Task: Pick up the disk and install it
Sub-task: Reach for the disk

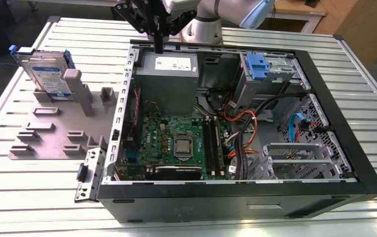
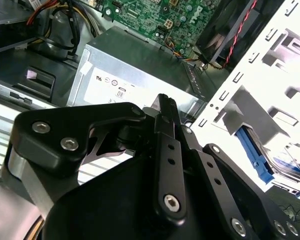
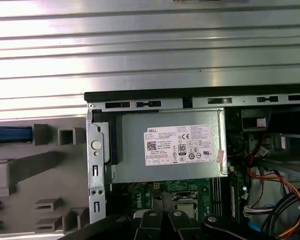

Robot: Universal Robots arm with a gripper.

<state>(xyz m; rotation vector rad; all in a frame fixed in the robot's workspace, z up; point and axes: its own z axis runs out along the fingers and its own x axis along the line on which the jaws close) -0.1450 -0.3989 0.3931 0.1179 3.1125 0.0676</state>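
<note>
Second wrist view is giving us the closest look at the gripper (image 2: 165, 102): its two black fingers are lying together at the tips with nothing between them, so we are reading it as closed and empty. In the exterior view the gripper (image 1: 156, 49) is hanging point-down over the rear rim of the open computer case (image 1: 320, 94), just above the grey power supply (image 1: 168, 74), whose white sticker we are also seeing in the first wrist view (image 3: 172, 147). The disk (image 1: 43, 69) is standing on edge in a grey slotted holder (image 1: 50, 133) on the slatted metal table (image 1: 366, 84), out on the exterior view's left, outside the case and well apart from the gripper. We are judging several risks from here. Fingers brought down closed would be striking the disk's top edge rather than straddling it. The case's side wall (image 1: 125, 98) is standing between gripper and disk, so a low sideways pass could be clipping it. The disk is resting upright and looks only loosely slotted, so an off-centre pinch, or one taken on its blue plastic frame, could be tipping it or letting it slip. Inside the case, the cables (image 1: 244, 118) are lying just beside the drive bay (image 1: 267, 69) and could be snagging a carried drive.
</note>
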